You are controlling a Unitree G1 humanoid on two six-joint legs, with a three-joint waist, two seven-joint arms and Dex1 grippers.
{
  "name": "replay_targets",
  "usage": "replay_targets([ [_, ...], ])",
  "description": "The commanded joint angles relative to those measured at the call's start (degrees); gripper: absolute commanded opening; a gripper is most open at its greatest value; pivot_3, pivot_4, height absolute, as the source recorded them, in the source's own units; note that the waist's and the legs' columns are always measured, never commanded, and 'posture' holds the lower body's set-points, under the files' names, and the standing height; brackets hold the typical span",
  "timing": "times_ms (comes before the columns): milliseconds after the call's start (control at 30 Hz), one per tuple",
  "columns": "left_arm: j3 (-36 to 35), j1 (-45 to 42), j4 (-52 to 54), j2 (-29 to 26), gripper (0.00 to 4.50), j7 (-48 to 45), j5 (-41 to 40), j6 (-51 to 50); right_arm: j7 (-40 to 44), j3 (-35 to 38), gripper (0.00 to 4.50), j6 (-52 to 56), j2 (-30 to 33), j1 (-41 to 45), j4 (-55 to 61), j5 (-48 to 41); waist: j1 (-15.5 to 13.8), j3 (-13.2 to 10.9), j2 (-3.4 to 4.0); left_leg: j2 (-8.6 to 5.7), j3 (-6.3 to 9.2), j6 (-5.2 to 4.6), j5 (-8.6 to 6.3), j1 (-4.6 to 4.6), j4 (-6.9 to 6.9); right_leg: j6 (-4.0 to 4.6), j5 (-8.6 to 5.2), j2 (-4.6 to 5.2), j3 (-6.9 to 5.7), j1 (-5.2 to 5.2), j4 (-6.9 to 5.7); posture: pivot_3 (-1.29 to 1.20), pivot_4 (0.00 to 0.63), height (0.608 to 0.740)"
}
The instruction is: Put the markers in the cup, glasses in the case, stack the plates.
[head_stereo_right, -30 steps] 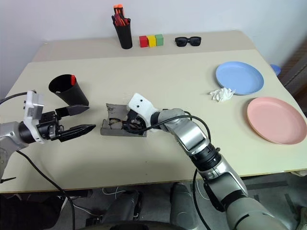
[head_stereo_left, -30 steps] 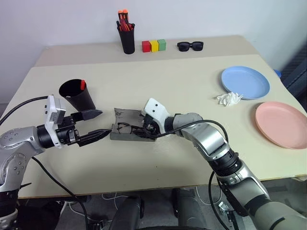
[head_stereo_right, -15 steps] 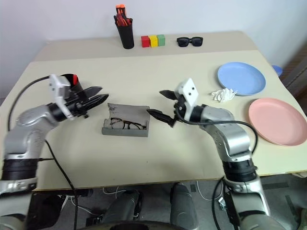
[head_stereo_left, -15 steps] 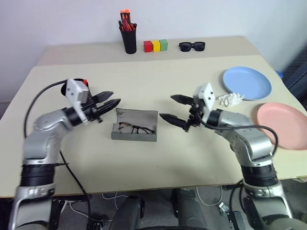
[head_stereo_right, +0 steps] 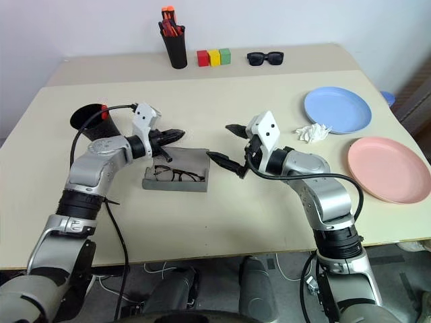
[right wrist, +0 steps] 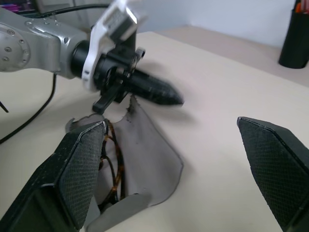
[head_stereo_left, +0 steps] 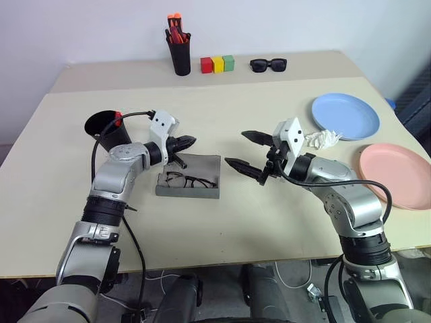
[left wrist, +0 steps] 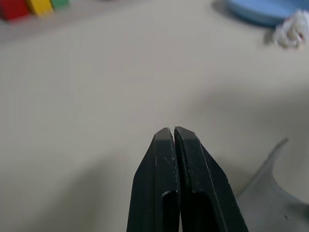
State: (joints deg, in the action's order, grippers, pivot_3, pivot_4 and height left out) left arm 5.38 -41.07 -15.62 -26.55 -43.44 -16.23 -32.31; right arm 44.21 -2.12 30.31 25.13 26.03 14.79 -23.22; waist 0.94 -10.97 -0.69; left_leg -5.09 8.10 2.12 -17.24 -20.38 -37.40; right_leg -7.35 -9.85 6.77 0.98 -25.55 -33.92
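The grey case (head_stereo_left: 202,165) lies open mid-table with the wire-frame glasses (head_stereo_left: 187,180) inside. My left gripper (head_stereo_left: 187,142) is shut with nothing between its fingers, its tip just above the far edge of the case's raised lid (right wrist: 149,159). My right gripper (head_stereo_left: 244,151) hangs open to the right of the case, apart from it. The black cup (head_stereo_left: 108,131) stands left of the case, a marker's red cap (head_stereo_left: 117,116) showing at its rim. The light blue plate (head_stereo_left: 345,116) and the pink plate (head_stereo_left: 397,175) lie side by side at the right.
A crumpled white tissue (head_stereo_left: 322,139) rests by the blue plate. At the back stand a black pen holder (head_stereo_left: 179,54) with orange-tipped markers, three coloured blocks (head_stereo_left: 216,64) and black sunglasses (head_stereo_left: 268,64).
My left gripper closed and swung right from beside the cup to the case's lid. My right gripper pulled out of the case to the right a second ago, then held still.
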Motion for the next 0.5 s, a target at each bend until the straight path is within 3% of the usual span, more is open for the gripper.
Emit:
replay_targets([
  [33,0.69,-2.45,2.03,-2.83,0.04,-3.8,-1.39,-8.68,-0.85,-0.09,4.5,-1.78,-0.4,0.61,2.02,0.13,0.16,0.0,0.01,0.0,-0.01,0.0,0.0,0.02,0.02,0.0,0.0,0.0,0.01,0.0,-0.01,0.0,0.15,0.74],
  [267,0.4,-1.38,10.13,-8.13,0.04,-8.86,-7.4,-26.02,-2.92,-0.9,4.5,-3.14,-1.09,0.5,1.94,1.34,0.25,0.0,0.01,0.0,0.01,-0.01,0.0,0.04,0.01,0.0,0.0,0.0,0.02,0.0,-0.07,0.0,0.15,0.74],
  [500,-1.95,7.52,23.99,-12.52,0.04,-8.2,-13.36,-35.74,-4.05,-1.27,4.5,-4.33,-1.5,0.53,1.31,2.31,0.18,0.0,0.01,0.01,0.02,0.0,0.0,0.08,0.05,0.0,-0.01,0.0,0.06,-0.02,-0.11,0.0,0.15,0.74],
])
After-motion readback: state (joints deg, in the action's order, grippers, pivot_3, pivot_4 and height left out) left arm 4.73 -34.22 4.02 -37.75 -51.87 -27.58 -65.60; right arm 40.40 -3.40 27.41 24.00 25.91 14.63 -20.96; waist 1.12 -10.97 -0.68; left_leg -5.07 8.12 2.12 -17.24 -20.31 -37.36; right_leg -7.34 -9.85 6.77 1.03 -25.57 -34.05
